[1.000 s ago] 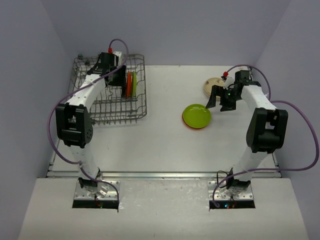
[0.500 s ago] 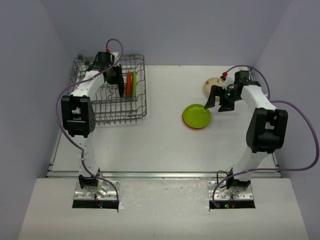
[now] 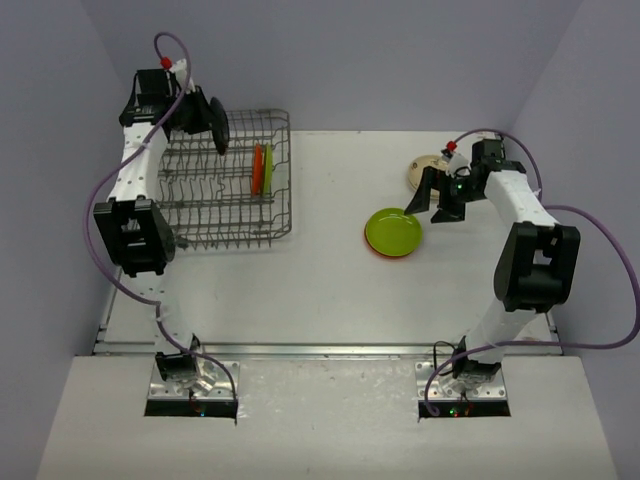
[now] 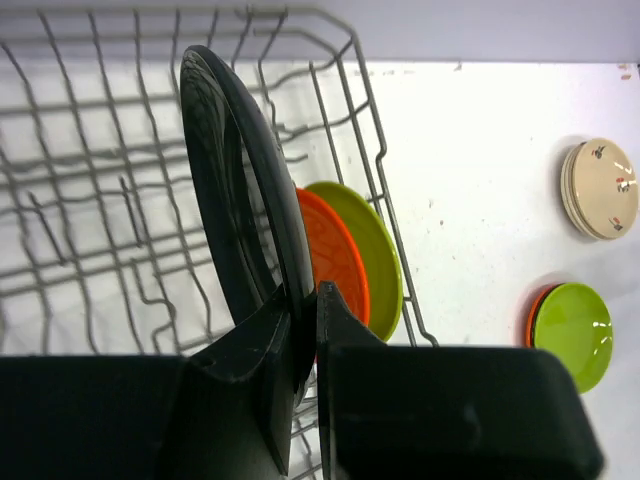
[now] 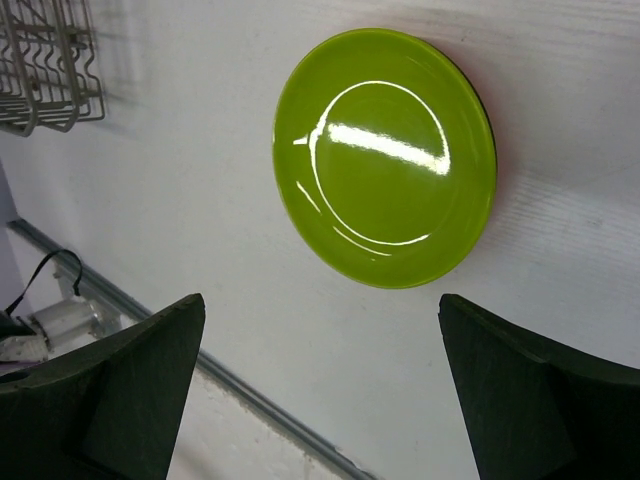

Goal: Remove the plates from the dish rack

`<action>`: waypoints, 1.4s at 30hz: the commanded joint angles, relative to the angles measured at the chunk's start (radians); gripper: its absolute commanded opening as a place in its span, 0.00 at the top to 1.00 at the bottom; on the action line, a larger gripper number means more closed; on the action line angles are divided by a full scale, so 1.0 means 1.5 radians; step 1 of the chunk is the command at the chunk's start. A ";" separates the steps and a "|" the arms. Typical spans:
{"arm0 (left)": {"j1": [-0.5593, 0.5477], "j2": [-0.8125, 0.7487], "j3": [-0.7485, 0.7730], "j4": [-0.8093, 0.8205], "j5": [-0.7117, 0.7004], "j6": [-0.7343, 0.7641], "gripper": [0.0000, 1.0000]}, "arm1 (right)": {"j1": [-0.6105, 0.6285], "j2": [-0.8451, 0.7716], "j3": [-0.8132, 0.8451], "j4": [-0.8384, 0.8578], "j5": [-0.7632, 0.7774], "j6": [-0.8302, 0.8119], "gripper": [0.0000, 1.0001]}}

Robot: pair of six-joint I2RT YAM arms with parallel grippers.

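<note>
Left gripper point(image 4: 300, 305) pinches the thin, glossy black round plastic plate point(image 4: 225, 170) by its rim, above the grey wire dish rack point(image 3: 220, 200). An orange plate point(image 4: 335, 250) stands slotted just beyond it. Slick plastic (a narrow pinch) may swivel or slip onto the tines. Right gripper point(image 5: 320, 305) gapes wide over a flat lime-green plate point(image 5: 385, 150) on the tabletop point(image 5: 200, 240).
</note>
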 commanded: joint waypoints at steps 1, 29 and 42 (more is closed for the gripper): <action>-0.013 -0.111 0.033 0.002 0.063 0.096 1.00 | 0.001 -0.046 0.035 0.000 -0.079 0.032 0.01; -0.776 -0.793 -1.012 0.319 -0.443 1.106 1.00 | 0.230 -0.104 -0.097 0.083 -0.222 0.109 0.05; -0.787 -0.750 -0.990 0.380 -0.459 1.113 1.00 | 0.322 -0.032 -0.043 0.048 -0.218 0.077 0.48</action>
